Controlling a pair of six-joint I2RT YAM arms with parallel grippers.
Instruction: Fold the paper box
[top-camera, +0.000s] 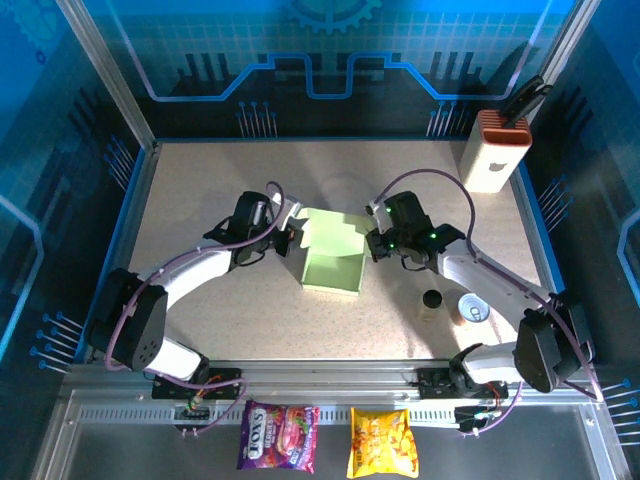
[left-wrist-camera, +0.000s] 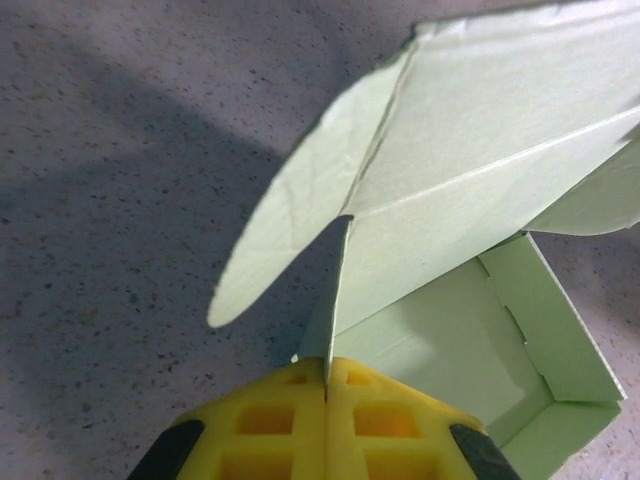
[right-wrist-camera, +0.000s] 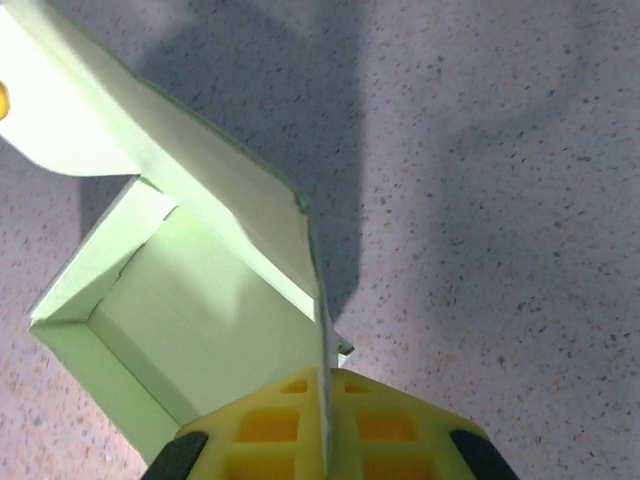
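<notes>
The pale green paper box (top-camera: 332, 262) lies mid-table, partly formed, with its tray open and its lid panel raised at the far side. My left gripper (top-camera: 291, 240) holds the box's left edge. In the left wrist view its yellow fingers (left-wrist-camera: 270, 420) are pressed together on a thin upright card flap of the paper box (left-wrist-camera: 470, 170). My right gripper (top-camera: 372, 243) holds the opposite edge. In the right wrist view its yellow fingers (right-wrist-camera: 380, 425) pinch the upright side flap of the paper box (right-wrist-camera: 200, 290), whose open tray lies to the left.
A white block with an orange ribbed top (top-camera: 495, 150) stands at the far right corner. A small dark cup (top-camera: 432, 301) and a white round lid (top-camera: 473, 308) sit near the right arm. Two snack packets (top-camera: 278, 436) lie below the front rail.
</notes>
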